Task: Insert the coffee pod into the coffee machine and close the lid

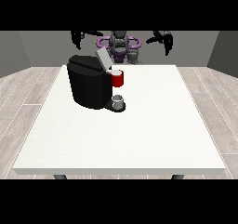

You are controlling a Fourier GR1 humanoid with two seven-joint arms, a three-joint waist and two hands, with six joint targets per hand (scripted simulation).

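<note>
You have the black coffee machine (88, 86) standing on the white table (139, 135), toward the far side and a little to the view's left of the middle. Its grey lid (103, 58) is tilted up and open at the machine's top, leaning back toward the view's left. Just beside the machine's upper front, on the side facing the view's right, you can see the red pod holder (118, 79), with what looks like the coffee pod (116, 72) showing as a pale top at its rim; whether the pod is fully seated you cannot tell from here. Below it, at the machine's foot, a small grey cup (118, 101) sits on the black drip base. Both hands are raised in the air behind the machine, well apart from it and from the table. The hand at the view's left (78, 37) hangs above and behind the machine's back corner, its fingers pointing down and spread, holding nothing. The hand at the view's right (163, 38) is farther from the machine, past the robot's torso, likewise with drooping relaxed fingers and nothing in them.
</note>
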